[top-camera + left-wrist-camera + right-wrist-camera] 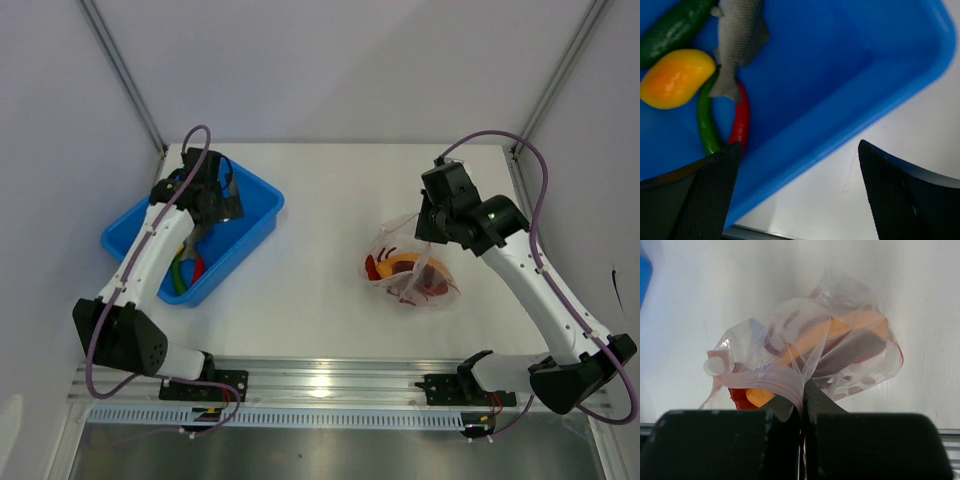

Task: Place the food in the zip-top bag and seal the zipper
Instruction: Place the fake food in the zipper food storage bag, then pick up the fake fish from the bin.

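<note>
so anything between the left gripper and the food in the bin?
Nothing covers it. The open left gripper hangs over the blue bin's wall; the fish lies partly over the red chilli.

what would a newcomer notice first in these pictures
The bright blue bin at the left holds a grey fish, a yellow piece and a red chilli, with the left gripper open over it. At the right, the right gripper is shut on the clear bag, which has orange and red food inside.
</note>
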`<state>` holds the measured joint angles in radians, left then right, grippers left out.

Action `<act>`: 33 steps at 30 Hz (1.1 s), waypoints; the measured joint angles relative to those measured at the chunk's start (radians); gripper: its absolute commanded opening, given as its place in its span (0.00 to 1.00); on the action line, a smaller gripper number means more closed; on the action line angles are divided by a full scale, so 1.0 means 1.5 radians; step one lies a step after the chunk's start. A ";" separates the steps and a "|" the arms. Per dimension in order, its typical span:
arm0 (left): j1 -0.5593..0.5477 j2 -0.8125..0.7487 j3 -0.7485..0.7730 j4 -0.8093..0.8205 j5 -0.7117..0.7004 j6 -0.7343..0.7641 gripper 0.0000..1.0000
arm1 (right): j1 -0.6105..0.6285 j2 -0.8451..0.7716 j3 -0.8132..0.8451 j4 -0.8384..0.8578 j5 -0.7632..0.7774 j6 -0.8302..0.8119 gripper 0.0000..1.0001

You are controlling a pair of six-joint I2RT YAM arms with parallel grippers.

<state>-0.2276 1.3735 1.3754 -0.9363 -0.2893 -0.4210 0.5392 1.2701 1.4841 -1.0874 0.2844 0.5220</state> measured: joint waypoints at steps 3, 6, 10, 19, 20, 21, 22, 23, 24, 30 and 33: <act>0.069 0.053 0.000 0.018 0.001 0.063 0.90 | 0.000 0.000 0.000 0.000 -0.012 0.000 0.00; 0.148 0.120 0.001 0.033 0.010 0.117 0.83 | 0.000 0.000 -0.001 0.001 -0.023 0.000 0.00; 0.231 0.190 0.001 0.046 0.054 0.168 0.75 | 0.000 0.000 -0.007 0.004 -0.038 -0.002 0.00; 0.260 0.281 0.026 0.058 0.145 0.227 0.60 | 0.000 0.000 -0.032 0.024 -0.062 -0.011 0.00; 0.260 0.289 0.030 0.060 0.149 0.231 0.59 | 0.000 0.000 -0.038 0.030 -0.064 -0.012 0.00; 0.260 0.294 0.032 0.061 0.154 0.234 0.58 | 0.000 0.000 -0.045 0.036 -0.066 -0.012 0.00; 0.260 0.300 0.032 0.062 0.160 0.235 0.56 | 0.000 0.000 -0.053 0.041 -0.068 -0.012 0.00; 0.260 0.305 0.033 0.062 0.162 0.237 0.55 | 0.000 0.000 -0.060 0.047 -0.070 -0.012 0.00; 0.260 0.309 0.034 0.062 0.163 0.239 0.52 | 0.000 0.000 -0.066 0.051 -0.072 -0.013 0.00; 0.261 0.352 0.053 0.059 0.159 0.246 0.50 | -0.002 0.000 -0.095 0.069 -0.079 -0.017 0.00; 0.261 0.371 0.056 0.054 0.156 0.246 0.50 | -0.012 0.000 -0.101 0.078 -0.089 -0.021 0.00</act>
<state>0.1642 1.9305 1.4593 -0.8547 -0.0559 -0.0517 0.5205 1.2701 1.3327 -0.9699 0.1513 0.4911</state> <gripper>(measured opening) 0.505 0.002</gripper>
